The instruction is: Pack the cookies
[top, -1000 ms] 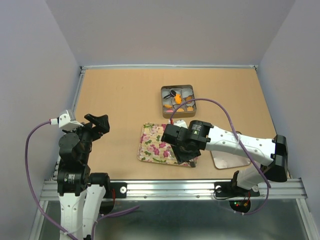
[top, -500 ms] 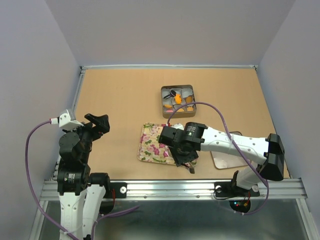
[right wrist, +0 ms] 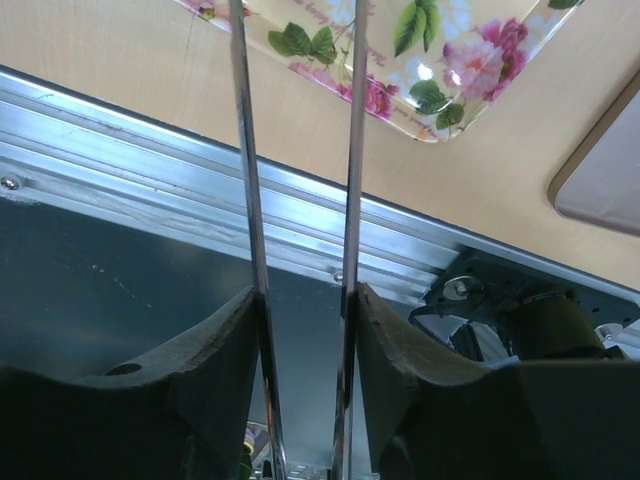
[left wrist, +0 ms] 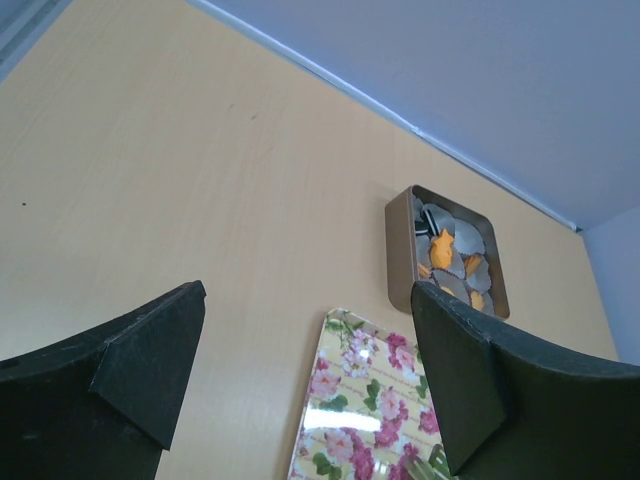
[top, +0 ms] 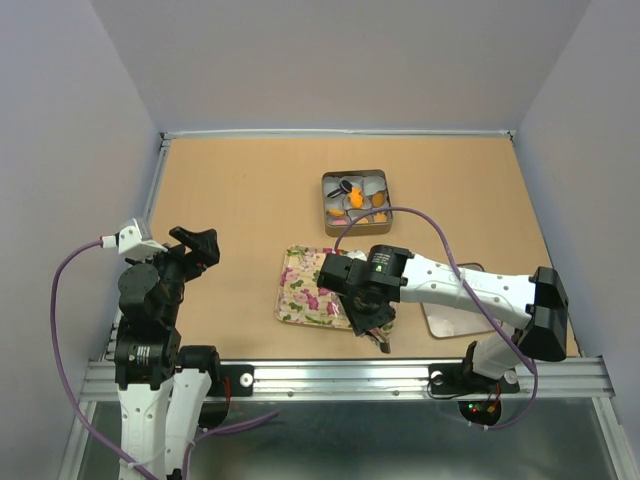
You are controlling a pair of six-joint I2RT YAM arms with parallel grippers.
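Orange and black cookies lie among white paper cups in the square metal tin at the back middle; they also show in the left wrist view. My right gripper hangs over the near right corner of the floral tray. It is shut on metal tongs, whose two thin blades run between the fingers toward the tray. The tips are out of frame. My left gripper is open, empty and raised at the left, well apart from the tray.
A flat tin lid lies right of the tray, partly under the right arm. The aluminium rail runs along the near table edge, also seen in the right wrist view. Walls close in the back and both sides.
My right gripper with the tongs has barely moved and is still over the tray's near right corner. The left arm has not moved.
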